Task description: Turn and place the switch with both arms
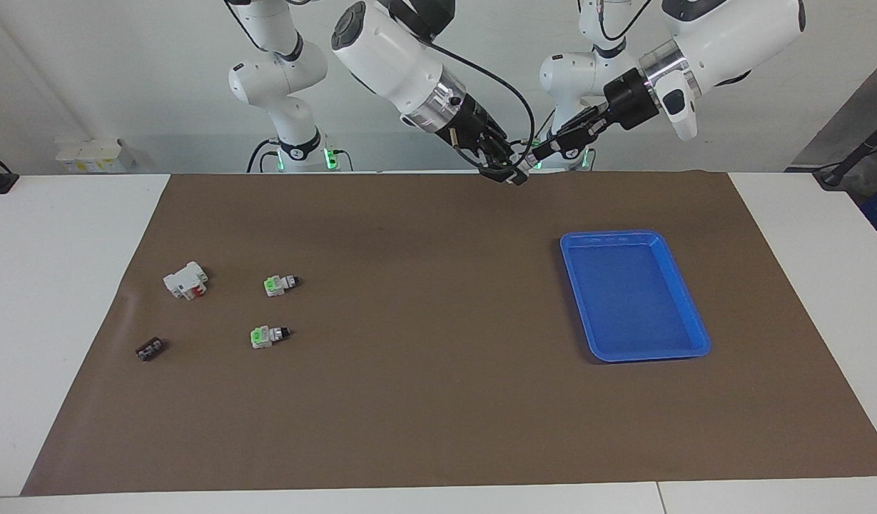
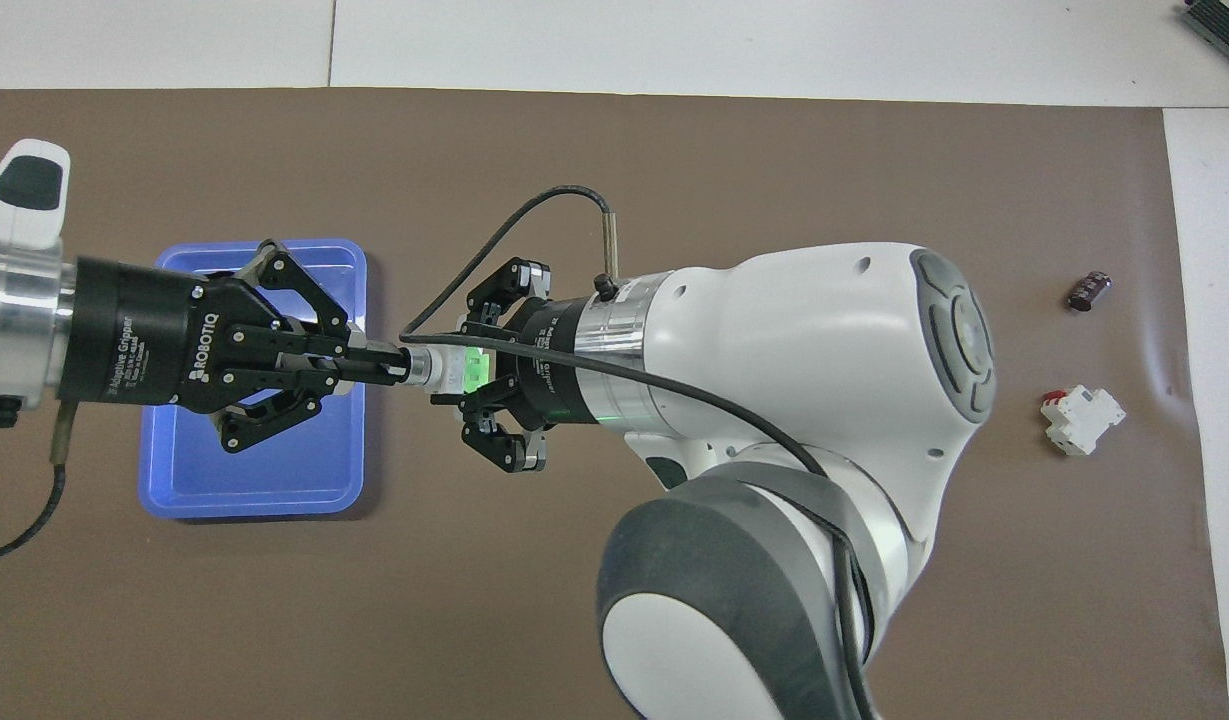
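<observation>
Up in the air near the robots' edge of the table (image 1: 81, 300), the switch (image 2: 452, 368) is pinched between both arms: right gripper (image 2: 482, 376) jaws clamp its green-faced body, left gripper (image 2: 399, 366) jaws are shut on its knob end. It is tilted, green end lower, long axis running between the two grippers. This looks like the turning step; next comes a release by the right gripper and a carry to the blue tray (image 1: 677, 280).

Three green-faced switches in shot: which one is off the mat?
The switch held up between both claws: right claw on its green body, left claw on its knob end. The other two switches lie on the mat.
</observation>
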